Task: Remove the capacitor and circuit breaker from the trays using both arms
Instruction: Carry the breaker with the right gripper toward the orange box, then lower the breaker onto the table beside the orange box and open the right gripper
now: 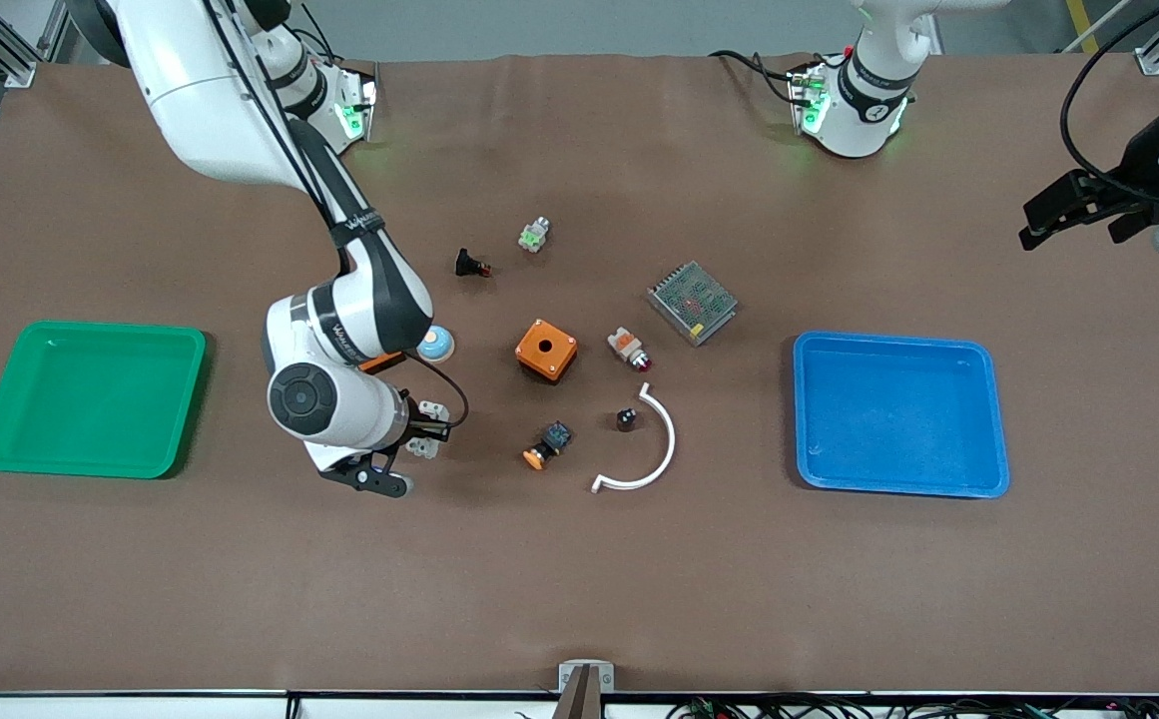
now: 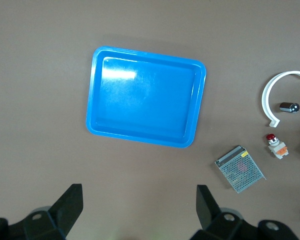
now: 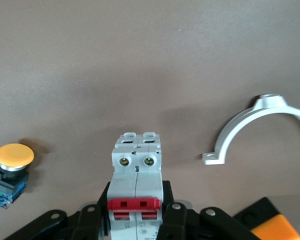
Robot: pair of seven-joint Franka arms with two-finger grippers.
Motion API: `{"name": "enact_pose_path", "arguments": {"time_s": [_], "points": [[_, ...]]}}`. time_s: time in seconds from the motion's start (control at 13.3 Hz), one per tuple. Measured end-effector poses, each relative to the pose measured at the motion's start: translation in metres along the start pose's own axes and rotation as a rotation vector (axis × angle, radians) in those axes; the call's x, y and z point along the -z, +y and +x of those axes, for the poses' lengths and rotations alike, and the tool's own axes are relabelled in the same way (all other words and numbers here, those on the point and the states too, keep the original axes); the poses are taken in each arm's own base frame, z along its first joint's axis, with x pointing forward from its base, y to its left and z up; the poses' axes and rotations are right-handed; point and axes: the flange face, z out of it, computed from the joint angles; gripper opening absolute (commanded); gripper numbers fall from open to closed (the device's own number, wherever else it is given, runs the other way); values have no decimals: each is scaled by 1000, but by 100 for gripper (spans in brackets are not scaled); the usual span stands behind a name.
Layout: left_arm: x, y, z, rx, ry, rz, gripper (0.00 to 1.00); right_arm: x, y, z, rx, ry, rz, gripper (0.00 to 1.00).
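Brown mat (image 1: 579,579) — right tool (image 1: 417,431) pinching circuit breaker (image 3: 136,175); left tool (image 2: 135,210) spread, waiting above mat.

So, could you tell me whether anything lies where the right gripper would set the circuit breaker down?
Nothing visible does: the right gripper holds the circuit breaker over bare table, between the green tray and the orange-capped button, clear of both. The left gripper waits open over the table's left-arm end.

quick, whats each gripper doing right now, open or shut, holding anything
Left gripper: open, holding nothing, up above the table near the blue tray.
Right gripper: shut on the circuit breaker.
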Motion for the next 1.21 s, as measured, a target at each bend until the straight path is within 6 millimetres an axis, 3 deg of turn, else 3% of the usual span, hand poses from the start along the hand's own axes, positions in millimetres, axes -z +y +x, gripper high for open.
{"name": "enact_pose_path", "arguments": {"time_s": [0.08, 0.75, 0.83, 0.98, 1.21], "points": [[0, 3, -1, -6, 1, 3, 100, -7, -5, -4, -12, 15, 7, 25], [11, 4, 0, -8, 24, 4, 100, -54, -26, -22, 12, 40, -4, 34], [10, 4, 1, -8, 23, 4, 100, -56, -28, -24, 18, 42, -7, 42], [8, 6, 5, -11, 20, 3, 100, -55, -29, -24, 19, 45, -8, 100], [-4, 8, 15, -14, -2, 4, 100, -51, -30, -22, 19, 52, -3, 100]]}}
